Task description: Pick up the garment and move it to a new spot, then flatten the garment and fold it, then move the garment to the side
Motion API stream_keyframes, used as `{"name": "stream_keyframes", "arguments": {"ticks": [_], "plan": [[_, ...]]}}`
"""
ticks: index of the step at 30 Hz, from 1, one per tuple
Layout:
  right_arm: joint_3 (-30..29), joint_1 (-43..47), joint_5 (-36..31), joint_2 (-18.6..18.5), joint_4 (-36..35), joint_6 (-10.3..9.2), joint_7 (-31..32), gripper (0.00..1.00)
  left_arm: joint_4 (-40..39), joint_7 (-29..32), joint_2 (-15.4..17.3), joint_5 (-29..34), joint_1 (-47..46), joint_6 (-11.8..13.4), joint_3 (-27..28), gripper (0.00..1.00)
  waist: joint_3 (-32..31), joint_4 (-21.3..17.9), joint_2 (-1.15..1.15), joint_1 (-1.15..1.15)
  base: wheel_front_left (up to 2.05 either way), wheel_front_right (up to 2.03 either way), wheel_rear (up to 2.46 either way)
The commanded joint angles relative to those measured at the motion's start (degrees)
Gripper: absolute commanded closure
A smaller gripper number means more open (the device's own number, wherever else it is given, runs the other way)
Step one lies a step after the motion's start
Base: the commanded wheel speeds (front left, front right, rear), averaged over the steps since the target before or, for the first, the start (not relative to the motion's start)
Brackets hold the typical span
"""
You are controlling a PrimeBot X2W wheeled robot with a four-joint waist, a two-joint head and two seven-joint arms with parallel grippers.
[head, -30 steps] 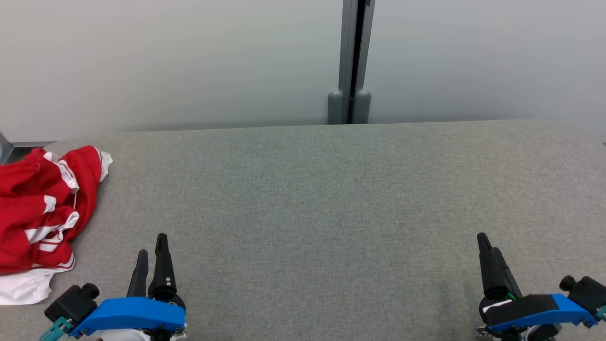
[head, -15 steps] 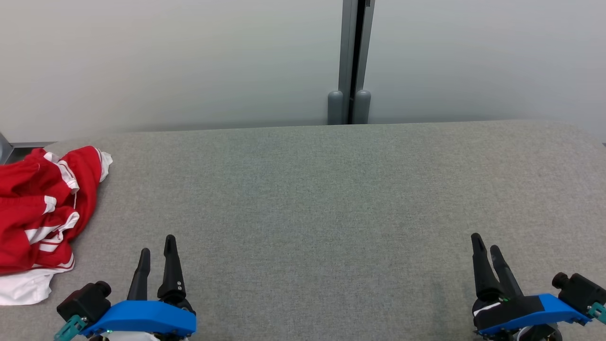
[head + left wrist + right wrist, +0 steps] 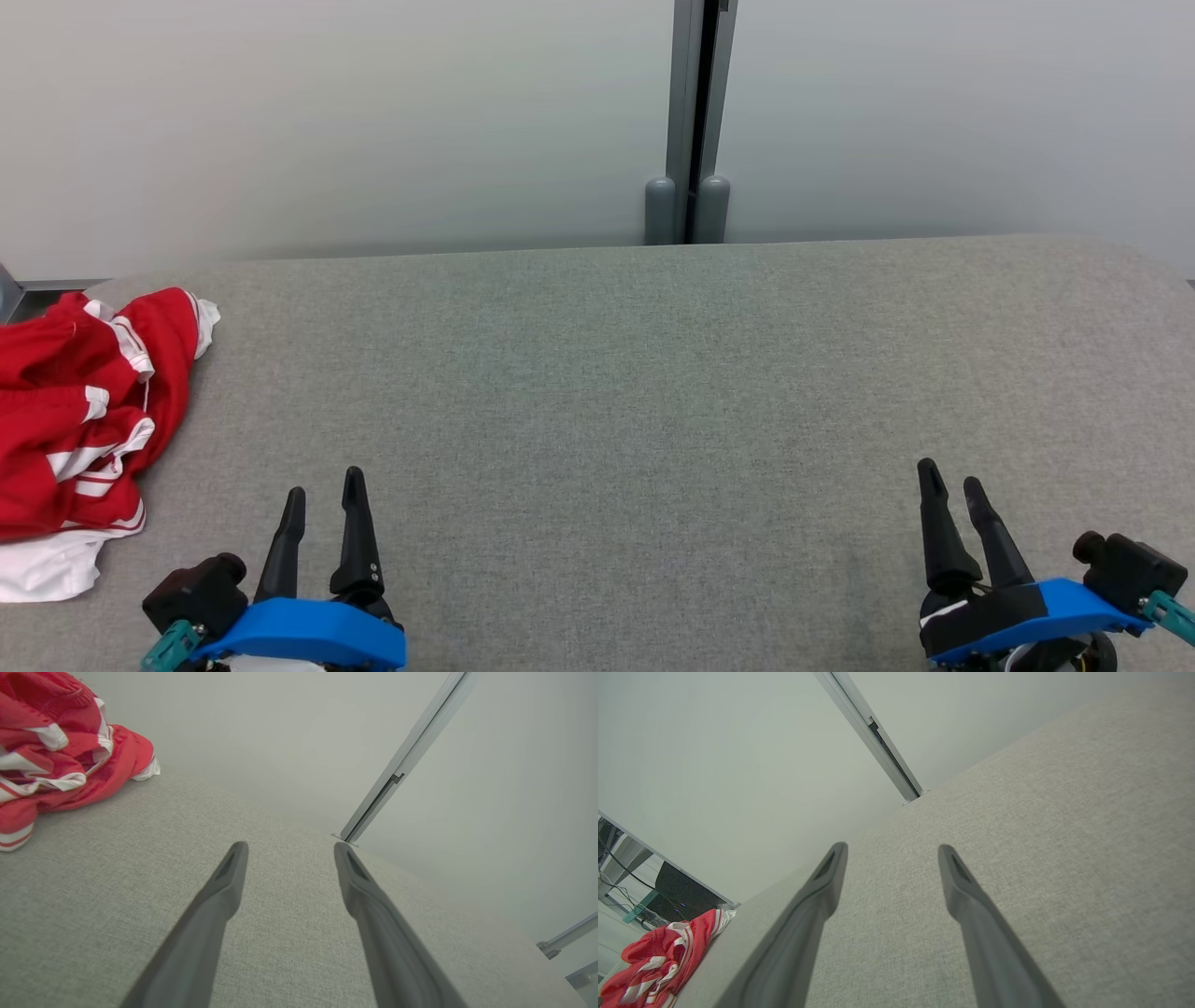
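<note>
Black left claw [image 3: 325,482] spread, gripping nothing, poised low over grey cloth worktop [image 3: 607,392]. Right claw [image 3: 949,473] same, well apart at right. Both open probably because pickup not yet begun. Red-and-white garment [image 3: 75,411] crumpled at worktop's far left edge, untouched, nearer left claw, so left arm likely reaches first.
</note>
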Motion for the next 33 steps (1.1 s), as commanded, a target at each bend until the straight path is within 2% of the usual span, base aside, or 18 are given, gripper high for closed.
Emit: {"name": "stream_keyframes", "arguments": {"ticks": [1, 33], "plan": [[0.12, -0.96, -1.30, -0.42, -0.16, 0.11, -0.56, 0.00, -0.24, -0.52, 0.27, 1.39, -0.56, 0.25, -0.17, 0.00, 0.00, 0.00, 0.00, 0.00, 0.00, 0.00, 0.00], [1.14, -0.73, -16.49, -0.50, 1.89, 0.15, -3.43, 0.00, 1.61, -4.48, 0.80, 15.98, 0.24, 1.06, -1.86, 0.00, -0.56, 0.21, 0.00, 0.00, 0.00, 0.00, 0.00]]}}
